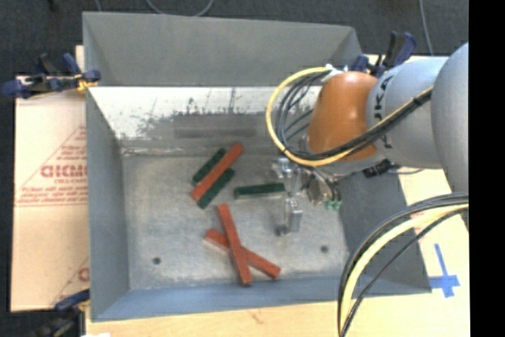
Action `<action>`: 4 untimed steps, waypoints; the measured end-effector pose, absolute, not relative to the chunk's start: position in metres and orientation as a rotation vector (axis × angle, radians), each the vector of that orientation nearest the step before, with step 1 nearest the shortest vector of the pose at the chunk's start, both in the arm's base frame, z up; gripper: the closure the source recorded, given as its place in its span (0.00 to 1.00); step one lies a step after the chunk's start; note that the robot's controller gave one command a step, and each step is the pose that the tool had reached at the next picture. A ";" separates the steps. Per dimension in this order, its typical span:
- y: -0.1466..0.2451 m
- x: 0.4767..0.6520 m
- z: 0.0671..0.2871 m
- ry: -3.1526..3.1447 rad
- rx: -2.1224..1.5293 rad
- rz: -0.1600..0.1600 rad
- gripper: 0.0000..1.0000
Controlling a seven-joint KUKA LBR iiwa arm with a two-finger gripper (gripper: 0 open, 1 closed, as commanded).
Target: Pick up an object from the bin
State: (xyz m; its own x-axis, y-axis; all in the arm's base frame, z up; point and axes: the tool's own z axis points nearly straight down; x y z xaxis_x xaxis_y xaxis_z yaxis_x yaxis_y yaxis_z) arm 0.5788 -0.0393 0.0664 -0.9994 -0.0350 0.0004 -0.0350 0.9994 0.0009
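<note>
- The claw (286, 225) hangs low over the floor of the grey bin (106, 193), right of centre; I cannot tell whether it is open or closed
- A dark green stick (252, 189) lies just left of it, right end by the claw's body
- Two crossed red sticks (237, 249) lie lower left
- A heap of red and green sticks (215, 174) lies upper left

Bin (106, 193), floor contents: left of centre, a slanted stack of three bars (215, 175) lying side by side and touching. Just right of it a short bar (256, 189) lies crosswise, its right end beside the hand (285, 228), which comes in from the right. Nearer the front wall lie two crossed bars (237, 249), touching each other, below the stack and left of the hand.
</note>
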 end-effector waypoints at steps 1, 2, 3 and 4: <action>0.004 0.609 0.103 -3.149 0.128 -0.001 0.00; -0.006 0.609 0.101 -3.145 0.139 0.003 0.00; -0.010 0.607 0.070 -3.143 -0.011 -0.001 0.00; -0.011 0.608 0.071 -3.147 -0.007 0.001 0.00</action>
State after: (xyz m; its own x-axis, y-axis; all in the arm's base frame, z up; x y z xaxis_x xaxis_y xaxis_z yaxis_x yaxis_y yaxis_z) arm 0.6082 -0.0112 0.0709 -1.0000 0.0042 -0.0053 0.0042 1.0000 -0.0009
